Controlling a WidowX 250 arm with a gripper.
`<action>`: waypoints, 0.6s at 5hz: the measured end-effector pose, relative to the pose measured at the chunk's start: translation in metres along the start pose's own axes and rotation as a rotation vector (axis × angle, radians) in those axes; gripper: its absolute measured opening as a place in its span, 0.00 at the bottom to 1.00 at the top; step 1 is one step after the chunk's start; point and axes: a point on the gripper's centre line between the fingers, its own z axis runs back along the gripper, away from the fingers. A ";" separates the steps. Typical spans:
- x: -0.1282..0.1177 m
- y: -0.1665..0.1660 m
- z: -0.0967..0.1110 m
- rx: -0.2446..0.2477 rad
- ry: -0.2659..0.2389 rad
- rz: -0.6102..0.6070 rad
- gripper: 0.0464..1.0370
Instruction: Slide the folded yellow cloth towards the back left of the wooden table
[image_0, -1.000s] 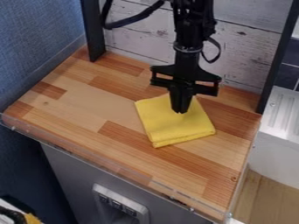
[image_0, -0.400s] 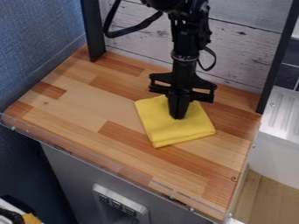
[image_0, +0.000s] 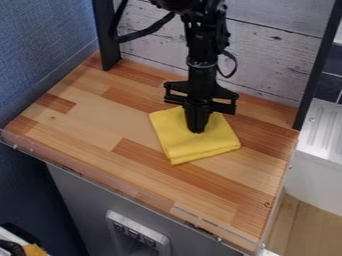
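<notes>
Wooden worktop: one, laid out before you in light and reddish-brown blocks, with a clear strip along its near edge. Blue textured wall: one, at the left side of your view. Whitewashed plank wall: one, behind the worktop. Grey front: one, below the near edge. White unit: one, at the right, its top ribbed. Black robot arm: one, yours, entering from the top edge, a dark cable looping at its left. Black uprights: two, one at the worktop's back left corner, one at its right side.

Yellow cloth: one, folded in layers into a rough square, lying flat on the worktop, right of its middle and toward the back; its folded edges face you. Your gripper: one, pointing down, its tips on the upper part of the cloth. Fingers: two, together, set against the cloth's top; whether a pinch of fabric is caught between them, you cannot tell. Silver panel: one, on the grey front, with a row of small dark fittings. Yellow item: one, partly visible, bottom left corner, beside black and white objects.
</notes>
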 end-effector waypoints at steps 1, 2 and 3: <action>0.002 0.013 0.000 -0.007 0.000 -0.028 0.02; 0.007 0.023 0.005 -0.009 -0.009 -0.056 0.02; 0.009 0.031 0.005 -0.010 -0.008 -0.080 0.02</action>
